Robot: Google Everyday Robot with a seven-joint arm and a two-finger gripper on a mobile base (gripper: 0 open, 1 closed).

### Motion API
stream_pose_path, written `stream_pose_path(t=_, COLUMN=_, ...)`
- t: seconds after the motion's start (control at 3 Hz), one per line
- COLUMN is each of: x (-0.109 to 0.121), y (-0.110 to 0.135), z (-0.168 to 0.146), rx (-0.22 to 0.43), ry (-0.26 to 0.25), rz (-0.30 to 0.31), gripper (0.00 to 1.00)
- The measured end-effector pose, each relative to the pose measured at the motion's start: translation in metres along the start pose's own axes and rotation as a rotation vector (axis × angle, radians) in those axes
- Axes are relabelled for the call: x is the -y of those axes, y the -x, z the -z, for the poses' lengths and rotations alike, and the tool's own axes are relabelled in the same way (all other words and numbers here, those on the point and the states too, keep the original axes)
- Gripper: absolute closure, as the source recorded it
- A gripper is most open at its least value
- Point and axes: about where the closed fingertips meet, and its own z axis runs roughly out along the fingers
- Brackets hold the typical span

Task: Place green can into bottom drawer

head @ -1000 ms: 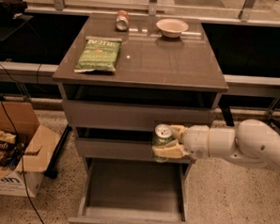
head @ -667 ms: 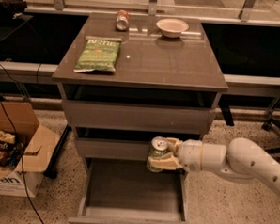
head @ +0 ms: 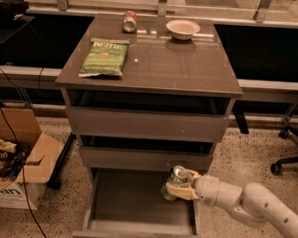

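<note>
The green can, dark green with a silver top, is tilted and held over the right part of the open bottom drawer. My gripper is shut on the can, its pale fingers wrapped around the can's lower side. The white arm reaches in from the lower right. The can is just below the middle drawer's front, above the bottom drawer's floor.
On the cabinet top lie a flat green chip bag, a reddish-silver can on its side and a white bowl. A cardboard box with snack bags stands on the floor at left. An office chair base is at right.
The gripper has moved down and slightly right with the can, from in front of the middle drawer down into the opening of the bottom drawer.
</note>
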Motion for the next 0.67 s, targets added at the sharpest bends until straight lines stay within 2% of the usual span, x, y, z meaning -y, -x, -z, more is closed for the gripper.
stream_pose_path(t=0.33, x=0.000, y=-0.026, z=-0.007, rx=0.026, ry=0.008, rz=-0.062, gripper=1.00)
stream_pose_path(t=0.67, x=0.000, y=-0.037, z=0.001, rx=0.006, ry=-0.027, rz=-0.031, gripper=1.00)
